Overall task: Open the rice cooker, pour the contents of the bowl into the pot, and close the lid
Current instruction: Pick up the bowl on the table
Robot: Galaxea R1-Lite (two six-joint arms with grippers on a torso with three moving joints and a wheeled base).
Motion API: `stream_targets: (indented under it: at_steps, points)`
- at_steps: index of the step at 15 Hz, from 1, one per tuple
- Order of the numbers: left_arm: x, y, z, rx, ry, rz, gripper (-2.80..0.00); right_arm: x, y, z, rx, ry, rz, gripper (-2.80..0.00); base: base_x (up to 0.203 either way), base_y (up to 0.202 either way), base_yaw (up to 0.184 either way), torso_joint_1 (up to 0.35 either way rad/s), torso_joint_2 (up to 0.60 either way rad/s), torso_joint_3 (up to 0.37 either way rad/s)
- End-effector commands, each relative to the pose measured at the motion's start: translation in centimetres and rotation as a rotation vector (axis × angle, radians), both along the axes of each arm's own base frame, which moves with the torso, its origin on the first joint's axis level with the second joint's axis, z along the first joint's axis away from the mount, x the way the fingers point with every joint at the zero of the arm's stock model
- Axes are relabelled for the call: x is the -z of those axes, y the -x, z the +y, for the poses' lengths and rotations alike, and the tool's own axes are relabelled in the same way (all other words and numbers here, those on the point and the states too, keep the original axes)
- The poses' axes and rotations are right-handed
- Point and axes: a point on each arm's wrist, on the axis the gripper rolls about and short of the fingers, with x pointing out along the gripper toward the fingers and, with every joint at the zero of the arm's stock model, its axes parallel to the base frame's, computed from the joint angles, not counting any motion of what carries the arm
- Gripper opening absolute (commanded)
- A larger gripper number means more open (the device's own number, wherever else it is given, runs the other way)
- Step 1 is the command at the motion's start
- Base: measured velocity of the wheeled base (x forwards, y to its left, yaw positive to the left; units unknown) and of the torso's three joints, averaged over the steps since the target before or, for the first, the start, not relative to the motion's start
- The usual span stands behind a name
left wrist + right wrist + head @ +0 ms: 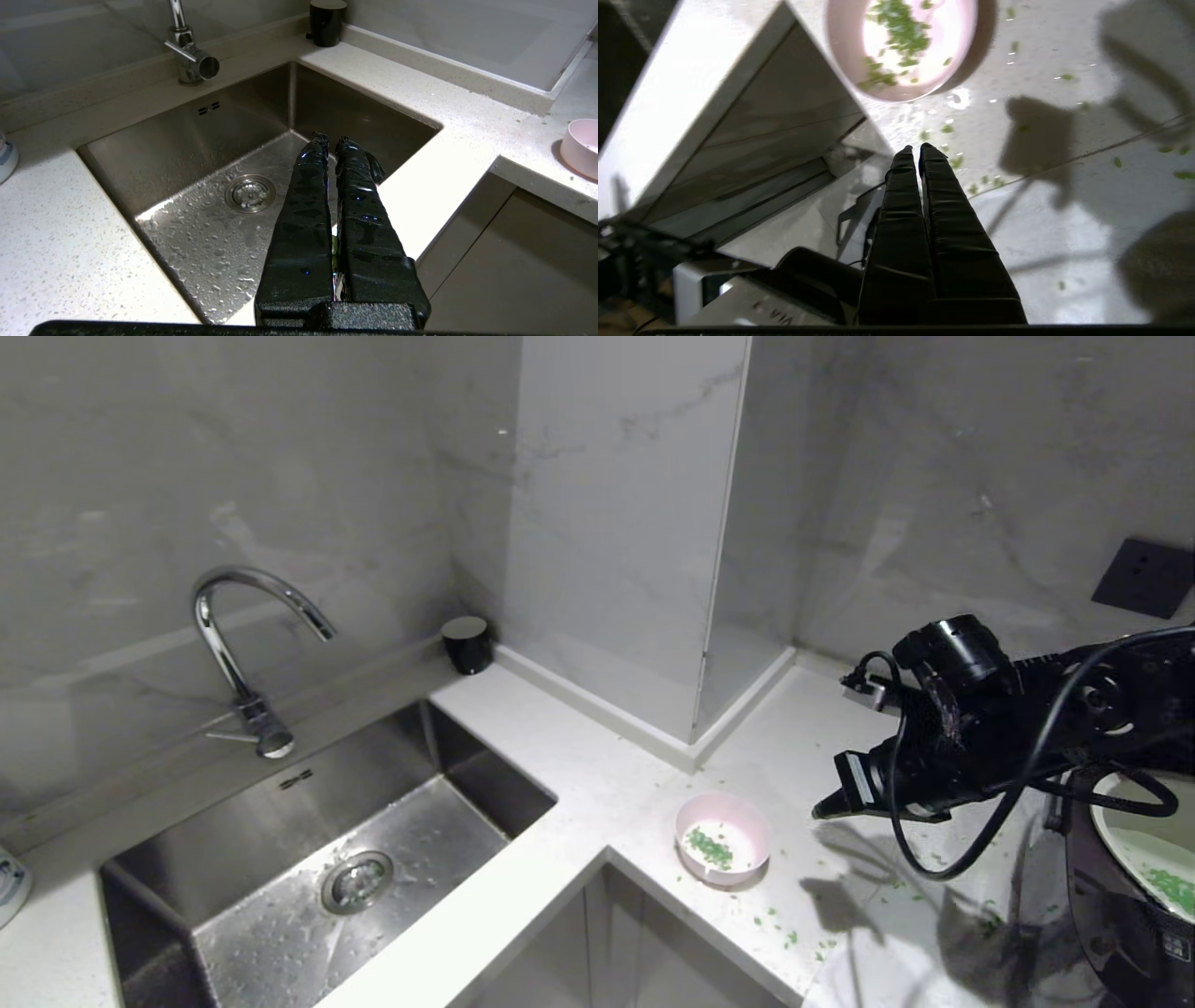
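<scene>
Bowl [723, 836] with green bits sits on the counter near its inner corner, at about nine o'clock from the clenched, empty right gripper [826, 809], the nearer one, hovering between it and the open cooker [1120, 905].

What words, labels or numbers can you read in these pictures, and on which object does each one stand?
"VIA", partly cut off: on a white part of the robot's body, right wrist view.
White markings on the rice cooker front: too small to read.
Blue-printed container left of the sink: unreadable.
</scene>
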Motion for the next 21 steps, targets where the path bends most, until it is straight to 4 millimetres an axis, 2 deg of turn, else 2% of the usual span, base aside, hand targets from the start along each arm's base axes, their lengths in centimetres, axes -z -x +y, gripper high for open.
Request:
stream_targets:
  at_steps: [1, 6, 10, 14, 21]
  points:
    - [0.4, -0.1, 0.0, 0.000, 0.000, 0.013, -2.80, 2.5, -1.5, 0.2, 0.034, 0.083, 0.034, 0.00, 0.000, 0.000, 0.000, 0.000, 0.00, 0.000]
    - [0.4, -0.1, 0.0, 0.000, 0.001, 0.013, -2.80, 4.3, -2.2, 0.7, 0.020, 0.096, 0.066, 0.00, 0.000, 0.000, 0.000, 0.000, 0.00, 0.000]
    - [0.4, -0.1, 0.0, 0.000, 0.000, 0.013, -2.80, 6.3, -2.9, 2.0, -0.013, 0.104, 0.086, 0.00, 0.000, 0.000, 0.000, 0.000, 0.00, 0.000]
    - [0.4, -0.1, 0.0, 0.000, 0.001, 0.013, -2.80, 8.4, -4.6, 2.6, -0.011, 0.102, 0.071, 0.00, 0.000, 0.000, 0.000, 0.000, 0.00, 0.000]
    - [0.4, -0.1, 0.0, 0.000, 0.000, 0.013, -2.80, 9.9, -7.2, 3.0, 0.014, 0.124, 0.050, 0.00, 0.000, 0.000, 0.000, 0.000, 0.00, 0.000]
